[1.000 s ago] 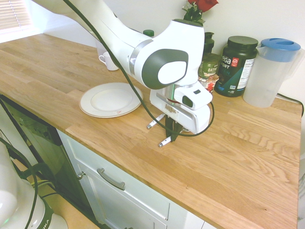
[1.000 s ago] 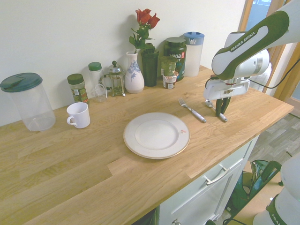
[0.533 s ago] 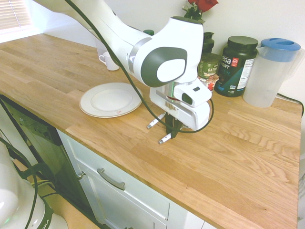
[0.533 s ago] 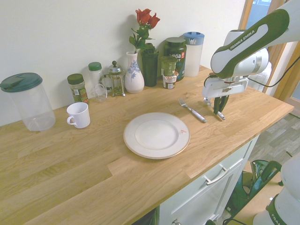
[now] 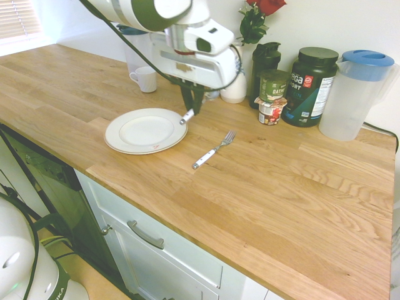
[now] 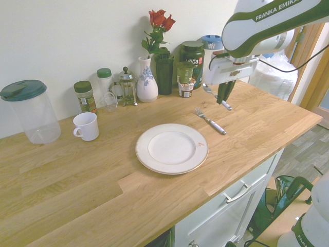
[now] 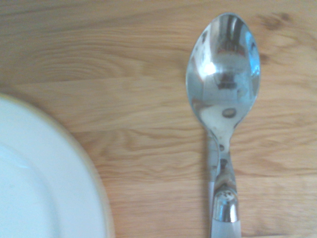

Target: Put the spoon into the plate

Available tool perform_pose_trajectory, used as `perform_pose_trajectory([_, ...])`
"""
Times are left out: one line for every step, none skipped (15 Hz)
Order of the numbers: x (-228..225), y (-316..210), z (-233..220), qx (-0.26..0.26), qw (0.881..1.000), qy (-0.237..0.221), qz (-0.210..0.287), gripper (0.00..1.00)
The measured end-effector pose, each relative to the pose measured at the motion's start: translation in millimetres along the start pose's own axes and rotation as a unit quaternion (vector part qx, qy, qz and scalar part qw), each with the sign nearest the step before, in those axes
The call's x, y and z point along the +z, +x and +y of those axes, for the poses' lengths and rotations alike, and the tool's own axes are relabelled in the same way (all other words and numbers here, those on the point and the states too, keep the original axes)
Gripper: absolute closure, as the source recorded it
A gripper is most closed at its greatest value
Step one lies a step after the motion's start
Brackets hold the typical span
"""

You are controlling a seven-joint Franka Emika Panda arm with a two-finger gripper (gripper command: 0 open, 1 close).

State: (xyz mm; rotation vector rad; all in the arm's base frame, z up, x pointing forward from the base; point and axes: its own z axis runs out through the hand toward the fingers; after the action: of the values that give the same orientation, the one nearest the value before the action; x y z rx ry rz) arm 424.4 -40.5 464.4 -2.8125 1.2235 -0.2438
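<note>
Spoon (image 6: 216, 96) hung clamped between the closed fingers of the gripper (image 6: 224, 98), lifted clear of the wooden counter (image 5: 300, 187) and pointing sideways. Its shiny bowl (image 7: 223, 69) showed over bare wood just beside the plate (image 5: 119, 142) rim. The fork (image 5: 211, 150) lay on the counter nearby.

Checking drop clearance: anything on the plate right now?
The plate is bare except a small reddish mark near its rim. The spoon hangs off the counter in the pincer, off to the side.
</note>
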Motion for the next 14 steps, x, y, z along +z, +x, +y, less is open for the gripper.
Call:
perform_pose_trajectory([2, -19, -18, -0.019, 1.0, 0.0, -0.003, 1.0])
perform_pose_trajectory([6, -39, -35, -0.038, 0.999, -0.002, -0.007, 1.0])
perform_pose_trajectory([13, -59, -48, -0.057, 0.998, -0.002, -0.013, 1.0])
perform_pose_trajectory([21, -80, -59, -0.072, 0.997, -0.002, -0.017, 1.0])
perform_pose_trajectory([30, -98, -68, -0.081, 0.997, -0.003, -0.019, 1.0])
perform_pose_trajectory([38, -111, -74, -0.085, 0.996, -0.003, -0.019, 1.0])
perform_pose_trajectory([45, -120, -79, -0.088, 0.996, -0.003, -0.018, 1.0])
perform_pose_trajectory([53, -125, -82, -0.087, 0.996, -0.002, -0.018, 1.0])
perform_pose_trajectory([61, -130, -84, -0.087, 0.996, -0.004, -0.02, 1.0])
perform_pose_trajectory([68, -133, -86, -0.087, 0.996, -0.007, -0.022, 1.0])
perform_pose_trajectory([76, -136, -88, -0.089, 0.996, -0.011, -0.025, 1.0])
perform_pose_trajectory([84, -138, -90, -0.092, 0.995, -0.015, -0.024, 1.0])
perform_pose_trajectory([91, -139, -91, -0.095, 0.995, -0.02, -0.022, 1.0])
perform_pose_trajectory([96, -140, -93, -0.097, 0.995, -0.024, -0.02, 1.0])
